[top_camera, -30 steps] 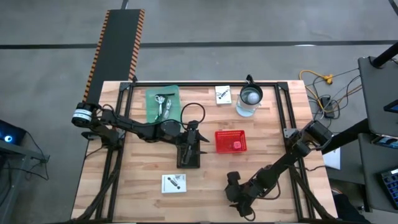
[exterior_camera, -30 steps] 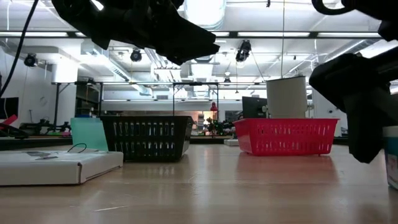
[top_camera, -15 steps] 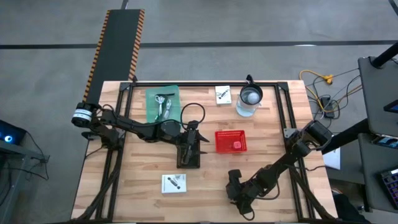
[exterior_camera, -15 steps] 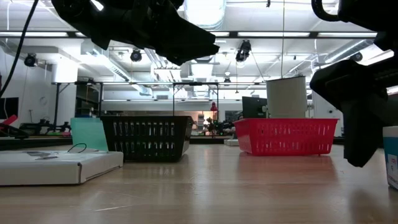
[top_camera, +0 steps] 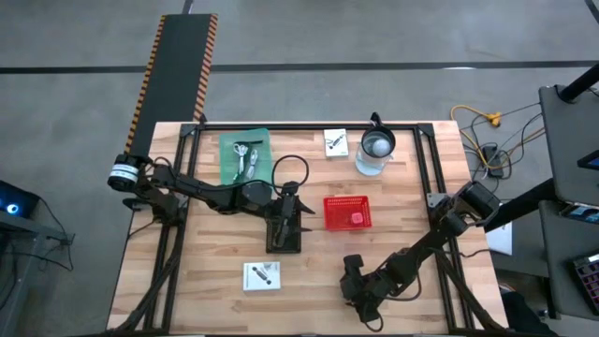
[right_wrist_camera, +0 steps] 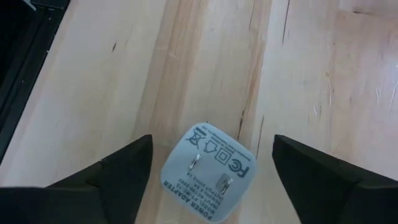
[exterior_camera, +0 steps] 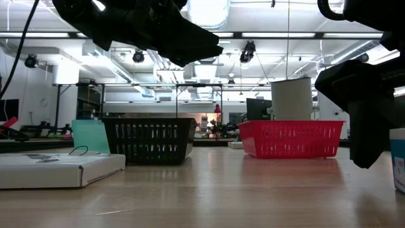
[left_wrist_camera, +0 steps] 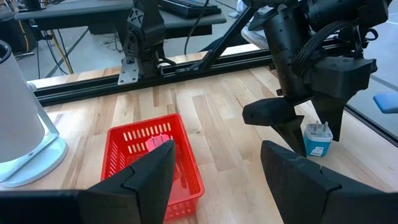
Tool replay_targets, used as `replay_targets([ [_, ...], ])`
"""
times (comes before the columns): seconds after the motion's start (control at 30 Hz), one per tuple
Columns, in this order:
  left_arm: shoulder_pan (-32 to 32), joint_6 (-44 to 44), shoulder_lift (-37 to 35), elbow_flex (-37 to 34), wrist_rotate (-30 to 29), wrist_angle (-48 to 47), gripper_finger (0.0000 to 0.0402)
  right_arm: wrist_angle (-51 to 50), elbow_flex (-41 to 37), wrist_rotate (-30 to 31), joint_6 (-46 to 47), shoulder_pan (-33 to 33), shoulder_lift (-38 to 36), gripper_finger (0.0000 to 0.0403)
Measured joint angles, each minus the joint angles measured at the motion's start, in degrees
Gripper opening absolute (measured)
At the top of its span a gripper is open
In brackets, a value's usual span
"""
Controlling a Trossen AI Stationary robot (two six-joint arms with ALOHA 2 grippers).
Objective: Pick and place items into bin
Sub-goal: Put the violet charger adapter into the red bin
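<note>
The right end effector (right_wrist_camera: 208, 180) hangs low over the near right part of the wooden worktop (top_camera: 412, 187), its two dark fingers (right_wrist_camera: 112, 180) spread wide and gripping nothing. Directly between them, standing on the wood, is a small pale blue power adapter (right_wrist_camera: 208, 173) with two metal prongs facing up and printed marks on its face. In the left wrist view the same adapter (left_wrist_camera: 317, 140) stands just beside the right end effector's (left_wrist_camera: 298, 127) pointed fingertips.

The left end effector (left_wrist_camera: 214, 171) sits near the middle of the worktop, above a black mesh basket (top_camera: 284, 235), with its fingers also spread apart and empty. Just to its right lies a red plastic bin (top_camera: 347, 212) holding a pink item (top_camera: 357, 217); it is seen in the left wrist view too, where the pink item (left_wrist_camera: 157, 144) lies inside the bin (left_wrist_camera: 149, 158).

Farther out, one flat white box (top_camera: 263, 275) with dark print lies at the near left of the worktop, and a second white box (top_camera: 336, 142) lies at the far edge. Beside that second box stands a white round container (top_camera: 376, 150) with a dark handle. At the far left, a green mat (top_camera: 245, 157) carries silvery clips (top_camera: 245, 156).
</note>
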Motion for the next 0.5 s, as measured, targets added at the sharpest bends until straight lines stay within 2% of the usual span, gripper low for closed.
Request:
replay_targets([
  [0.37,0.01,-0.02,0.02,0.00,0.00,-1.27,0.0222,-1.27,0.00,-0.07,-0.02,0.02,-0.04,0.0179],
  [0.5,0.00,-0.02,0.02,0.00,0.00,-1.51,0.0222,-1.25,0.00,-0.17,0.35,0.02,-0.07,0.0158],
])
